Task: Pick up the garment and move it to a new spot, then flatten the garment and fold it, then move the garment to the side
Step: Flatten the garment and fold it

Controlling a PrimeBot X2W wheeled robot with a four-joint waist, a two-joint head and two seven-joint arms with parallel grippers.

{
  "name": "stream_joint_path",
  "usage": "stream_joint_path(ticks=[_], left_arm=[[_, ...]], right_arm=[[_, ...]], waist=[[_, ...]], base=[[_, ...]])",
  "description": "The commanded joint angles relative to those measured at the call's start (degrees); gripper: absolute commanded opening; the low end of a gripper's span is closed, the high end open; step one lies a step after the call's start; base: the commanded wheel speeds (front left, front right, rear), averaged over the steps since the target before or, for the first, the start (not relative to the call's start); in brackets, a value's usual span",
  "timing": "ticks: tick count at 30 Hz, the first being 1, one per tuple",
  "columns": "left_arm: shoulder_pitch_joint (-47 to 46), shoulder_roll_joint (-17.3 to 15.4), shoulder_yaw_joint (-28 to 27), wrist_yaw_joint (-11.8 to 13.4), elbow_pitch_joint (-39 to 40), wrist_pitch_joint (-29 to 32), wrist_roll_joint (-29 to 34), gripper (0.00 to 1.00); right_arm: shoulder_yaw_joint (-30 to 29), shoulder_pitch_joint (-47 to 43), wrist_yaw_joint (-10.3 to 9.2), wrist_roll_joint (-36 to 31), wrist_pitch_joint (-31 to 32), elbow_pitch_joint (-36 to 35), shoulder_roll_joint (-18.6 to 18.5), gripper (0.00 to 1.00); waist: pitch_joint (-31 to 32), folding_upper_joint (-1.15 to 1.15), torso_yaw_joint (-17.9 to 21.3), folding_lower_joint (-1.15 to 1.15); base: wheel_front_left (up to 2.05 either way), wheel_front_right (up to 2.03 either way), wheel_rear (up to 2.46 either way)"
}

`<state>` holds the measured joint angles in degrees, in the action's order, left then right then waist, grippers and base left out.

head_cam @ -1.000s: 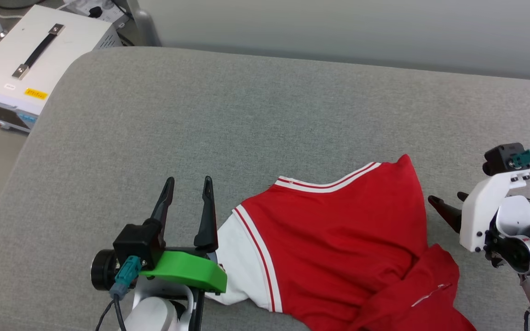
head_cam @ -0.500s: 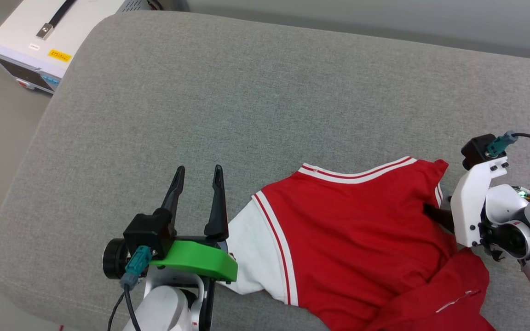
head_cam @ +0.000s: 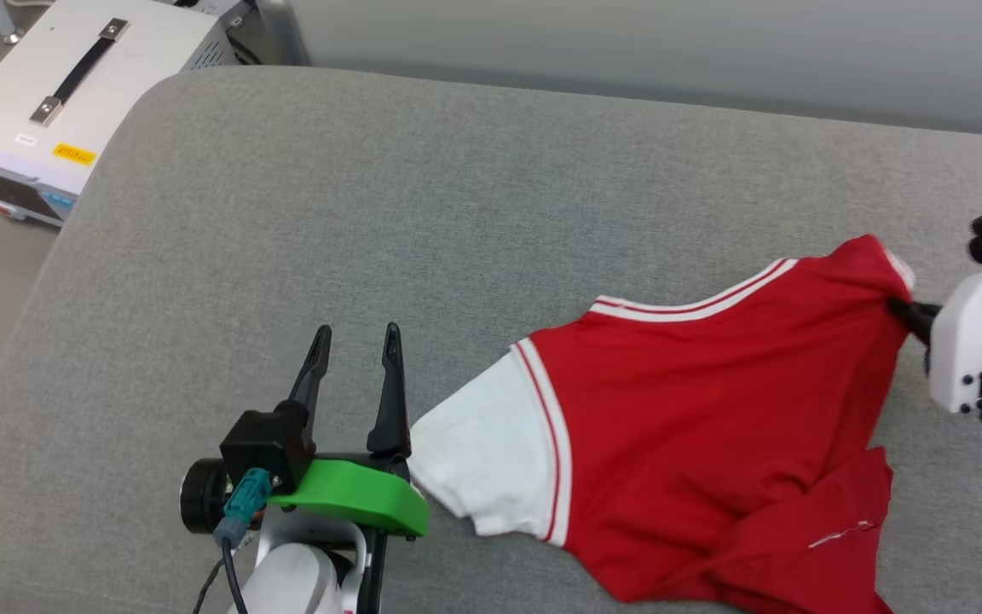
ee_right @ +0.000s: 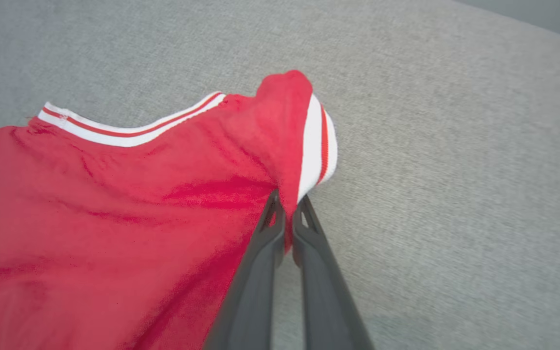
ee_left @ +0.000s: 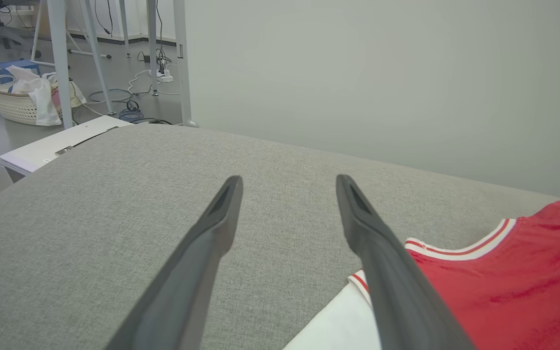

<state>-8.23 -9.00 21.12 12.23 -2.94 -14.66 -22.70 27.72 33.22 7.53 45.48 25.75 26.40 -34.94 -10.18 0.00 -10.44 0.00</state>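
Note:
The garment (head_cam: 713,426) is a red jersey with a white sleeve and red-and-white striped trim, lying crumpled on the grey cushion (head_cam: 457,213) at the right. My right gripper (head_cam: 907,311) is at its upper right corner, shut on a pinch of the red fabric (ee_right: 287,194); the wrist view shows the cloth caught between the two fingertips and pulled up. My left gripper (head_cam: 355,341) stands open just left of the white sleeve (head_cam: 482,460), with nothing between its fingers (ee_left: 221,218). The garment (ee_left: 503,282) shows at the lower right of the left wrist view.
A white box with a black handle (head_cam: 56,94) stands on the floor off the cushion's far left corner. A pale wall (head_cam: 627,43) runs behind the cushion. In the left wrist view, table legs, cables and a basket (ee_left: 12,102) stand on the floor beyond.
My right gripper has shut on the garment's upper right corner and pulled it right and away; the jersey has stretched and slid right. The left gripper stays open. The camera has shifted.

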Motion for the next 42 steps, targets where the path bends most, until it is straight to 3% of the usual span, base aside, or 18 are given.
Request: stream_joint_path(ticks=[1, 6, 15, 16, 17, 20, 24, 30, 37, 42], left_arm=[[0.54, -0.17, -0.25, -0.49, -0.06, -0.33, 0.67, 1.0], [1.34, -0.65, -0.14, -0.5, 0.01, -0.25, 0.65, 1.0], [1.14, -1.27, 0.49, -0.34, 0.63, 0.83, 0.78, 1.0], [1.09, -1.44, 0.51, -0.3, 0.69, 1.03, 0.82, 1.0], [1.06, -1.57, 0.52, -0.31, 0.7, 1.14, 0.81, 1.0], [0.92, -1.84, 0.63, -0.34, 0.76, 1.48, 0.77, 1.0], [1.08, -2.38, 0.59, -0.34, 0.55, 1.76, 0.48, 1.0], [2.44, -2.94, -0.11, 0.27, 0.44, 2.0, -0.28, 1.0], [3.42, -4.16, -0.61, 0.48, -0.23, 4.64, -1.53, 1.0], [0.88, -5.88, 0.23, -1.36, -2.0, 12.02, -3.42, 1.0]], right_arm=[[-1.75, -0.8, -0.04, -1.23, -0.86, -0.58, -1.24, 0.0], [-12.27, -9.97, -0.04, -6.49, -2.18, -2.32, -3.22, 0.0], [-22.4, -28.24, -0.04, -10.65, 0.17, -5.75, 11.84, 0.0], [-23.67, -28.93, -0.04, -11.27, -0.75, -6.11, 13.29, 0.29], [-24.6, -29.37, -0.04, -11.84, -1.52, -6.43, 14.33, 0.98], [-27.8, -30.54, -0.04, -13.88, -5.34, -8.35, 17.21, 1.0], [-34.6, -33.04, -0.04, -18.51, -16.57, -14.19, 22.02, 1.0], [-37.46, -36.5, -0.04, -23.72, -25.19, -21.91, 27.31, 1.0], [-36.04, -39.43, -0.04, -27.34, -26.29, -29.3, 29.52, 1.0], [-33.09, -39.86, -0.04, -29.58, -25.97, -35.08, 29.95, 1.0]], waist=[[1.62, 0.0, 1.9, 0.0], [2.3, 0.0, 3.98, 0.0], [1.7, 0.0, 6.15, 0.0], [1.61, 0.0, 6.35, 0.0], [1.63, 0.0, 6.49, 0.0], [1.79, 0.0, 6.75, 0.0], [2.82, 0.0, 6.62, 0.0], [4.39, 0.0, 7.06, 0.0], [5.79, 0.0, 8.34, 0.0], [4.29, 0.0, 10.88, 0.0]], base=[[0.0, 0.0, 0.0], [0.0, 0.0, 0.0], [0.0, 0.0, 0.0], [0.0, 0.0, 0.0], [0.0, 0.0, 0.0], [0.0, 0.0, 0.0], [0.0, 0.0, 0.0], [0.0, 0.0, 0.0], [0.0, 0.0, 0.0], [0.0, 0.0, 0.0]])
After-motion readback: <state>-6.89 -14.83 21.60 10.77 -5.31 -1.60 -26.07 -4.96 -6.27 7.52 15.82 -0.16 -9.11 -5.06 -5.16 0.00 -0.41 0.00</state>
